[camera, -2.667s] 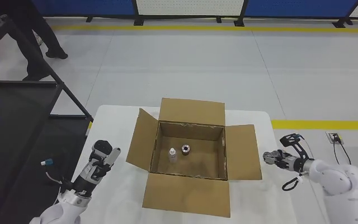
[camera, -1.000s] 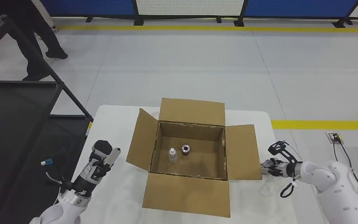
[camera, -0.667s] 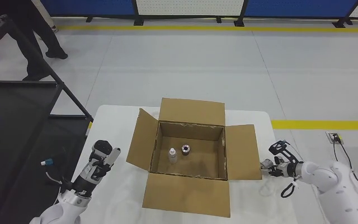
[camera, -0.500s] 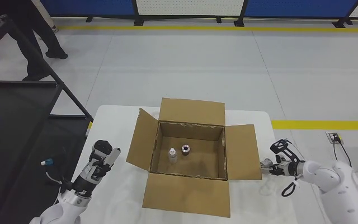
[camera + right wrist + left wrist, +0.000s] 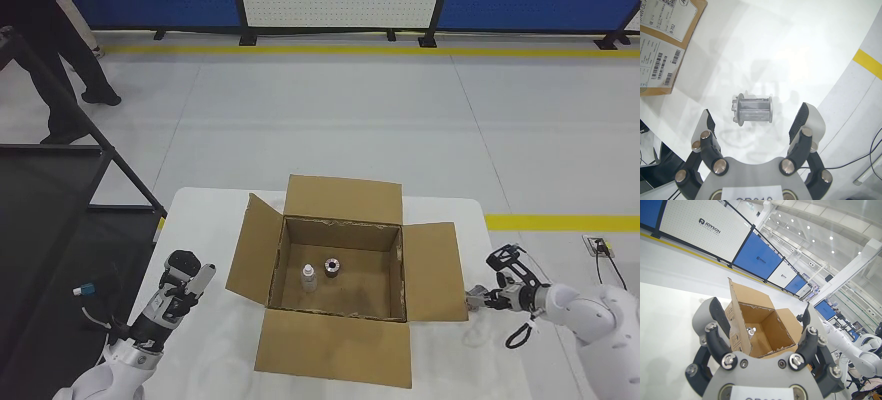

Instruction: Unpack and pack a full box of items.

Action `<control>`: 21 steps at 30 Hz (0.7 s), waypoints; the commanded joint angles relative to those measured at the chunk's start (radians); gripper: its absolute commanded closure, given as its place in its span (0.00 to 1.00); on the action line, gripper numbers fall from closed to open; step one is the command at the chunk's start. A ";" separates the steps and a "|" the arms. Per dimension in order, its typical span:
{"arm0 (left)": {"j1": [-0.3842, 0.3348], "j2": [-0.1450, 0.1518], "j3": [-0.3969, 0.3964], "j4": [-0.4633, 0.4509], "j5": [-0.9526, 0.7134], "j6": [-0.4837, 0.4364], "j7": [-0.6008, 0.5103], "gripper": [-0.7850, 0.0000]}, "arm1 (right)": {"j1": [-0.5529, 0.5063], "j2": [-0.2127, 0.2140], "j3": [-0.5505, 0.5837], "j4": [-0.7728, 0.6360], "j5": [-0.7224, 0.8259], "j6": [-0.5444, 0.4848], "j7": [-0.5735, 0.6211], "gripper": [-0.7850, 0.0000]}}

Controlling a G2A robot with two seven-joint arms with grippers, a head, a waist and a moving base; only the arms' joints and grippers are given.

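- The cardboard box (image 5: 340, 345) sits in the middle of the white table (image 5: 205, 225). It is open at the top, with all four flaps folded outward.
- On the box floor, toward the left, a small clear bottle (image 5: 309, 275) with a white cap stands upright. Just beside it, to the right and slightly farther back, is a small dark round piece (image 5: 331, 266).
- A grey metal spool (image 5: 753, 111), a short cylinder with a flange at each end, lies on its side on the bare table. It is to the right of the box, near the near corner of the right flap (image 5: 435, 272).
- That flap's outer face carries white shipping labels with barcodes, seen at the edge of the right wrist view.
- The right gripper (image 5: 503, 287) is over the right side of the table, at the spool, with its fingers spread wide and holding nothing.
- In the right wrist view the spool lies between the two ribbed pads (image 5: 797, 118), apart from both. I cannot tell whether the pads are down at the spool's level or a little above it.
- The left gripper (image 5: 762, 310) is at the left side of the table, well apart from the box and pointing toward it. Its jaws are wide and empty.
- Between the left gripper's fingers, its wrist view shows the box's left flap standing tilted and the bottle's white cap inside the box.
- A thin black cable (image 5: 520, 335) hangs in a loop from the right arm's wrist.
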 commanded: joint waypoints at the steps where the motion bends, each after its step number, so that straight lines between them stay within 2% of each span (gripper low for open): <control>1: 0.000 0.000 0.000 0.000 0.000 0.000 0.000 0.00 | -0.003 0.002 0.001 -0.009 0.002 0.005 0.003 0.00; 7: 0.000 0.000 0.000 0.000 0.000 0.000 0.000 0.00 | -0.010 0.009 0.003 -0.030 0.010 0.028 0.003 0.00; 13: 0.000 0.000 0.000 0.000 0.000 0.000 0.000 0.00 | 0.002 0.019 0.058 -0.081 0.076 0.167 0.034 0.00; 17: 0.000 0.000 0.000 0.000 0.000 0.000 0.000 0.00 | -0.040 0.032 0.128 -0.240 0.098 0.226 0.014 0.00; 21: 0.000 0.000 0.000 0.000 0.000 0.000 0.000 0.00 | -0.114 0.037 0.198 -0.471 0.105 0.382 -0.015 0.00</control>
